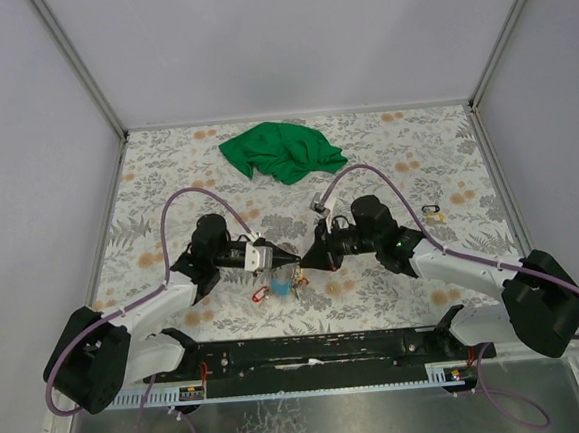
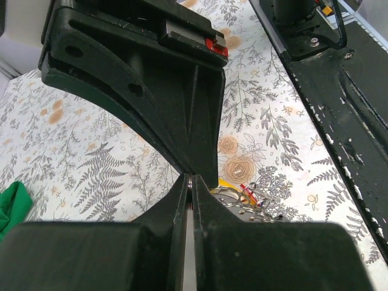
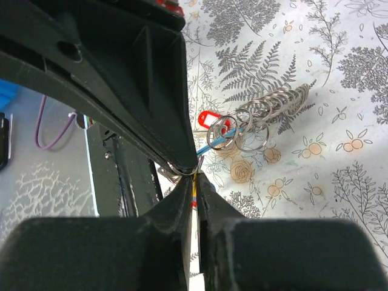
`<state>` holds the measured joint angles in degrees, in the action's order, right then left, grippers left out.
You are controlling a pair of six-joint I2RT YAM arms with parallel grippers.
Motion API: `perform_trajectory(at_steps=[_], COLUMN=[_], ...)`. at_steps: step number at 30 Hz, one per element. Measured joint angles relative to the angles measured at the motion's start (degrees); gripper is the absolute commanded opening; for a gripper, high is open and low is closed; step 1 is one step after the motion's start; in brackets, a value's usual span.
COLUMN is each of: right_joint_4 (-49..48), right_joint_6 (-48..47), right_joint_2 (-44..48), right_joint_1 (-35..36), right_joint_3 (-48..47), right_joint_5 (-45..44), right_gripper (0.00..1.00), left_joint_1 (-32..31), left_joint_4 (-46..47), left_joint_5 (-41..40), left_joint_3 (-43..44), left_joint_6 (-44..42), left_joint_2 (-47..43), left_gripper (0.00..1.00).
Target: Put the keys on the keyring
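Observation:
Both grippers meet tip to tip well above the table's near middle. My left gripper (image 1: 290,263) (image 2: 191,180) is shut, with a sliver of the thin metal keyring (image 3: 179,169) pinched between its jaws. Facing it, my right gripper (image 1: 302,264) (image 3: 196,177) is shut too, its tips nipping the same ring's edge. Just below hang the keys, one with a red tag (image 1: 260,295) (image 3: 209,117) and one with a light blue tag (image 1: 278,289) (image 3: 222,138), tangled among loose silver rings (image 3: 245,128) and a chain-like coil (image 3: 277,100).
A crumpled green cloth (image 1: 282,152) lies at the back middle. A tiny dark-and-yellow item (image 1: 431,210) sits at the right. The black base rail (image 1: 310,350) runs along the near edge, in front of the keys.

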<state>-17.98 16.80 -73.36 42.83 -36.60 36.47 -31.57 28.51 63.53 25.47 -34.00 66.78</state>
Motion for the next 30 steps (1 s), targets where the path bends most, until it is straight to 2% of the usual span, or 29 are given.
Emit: perform_trajectory(at_steps=[5, 11, 15, 24, 30], right_joint_4=[0.6, -2.6, -4.6, -6.4, -13.8], right_joint_6=[2.4, -4.1, -10.1, -25.7, -26.4], right_joint_2=[0.7, 7.3, 9.3, 7.6, 4.1], right_joint_1=[-0.2, -1.9, -2.9, -3.0, -3.0], right_joint_3=[0.0, 3.1, 4.8, 8.3, 8.8], right_joint_5=[-2.6, -3.8, -1.2, 10.2, 15.4], right_gripper=[0.28, 0.34, 0.35, 0.35, 0.31], left_joint_1=[0.0, 0.1, 0.1, 0.1, 0.1], left_joint_4=[-0.3, 0.6, 0.9, 0.9, 1.0], left_joint_5=[-0.6, 2.1, 3.7, 6.6, 7.3], left_joint_3=[0.1, -0.2, -0.2, -0.2, -0.2], left_joint_6=[-0.6, 1.5, 2.7, 3.5, 3.6], left_joint_2=[-0.3, -0.7, -0.7, -0.5, -0.5], left_gripper=[0.0, 0.0, 0.0, 0.0, 0.0])
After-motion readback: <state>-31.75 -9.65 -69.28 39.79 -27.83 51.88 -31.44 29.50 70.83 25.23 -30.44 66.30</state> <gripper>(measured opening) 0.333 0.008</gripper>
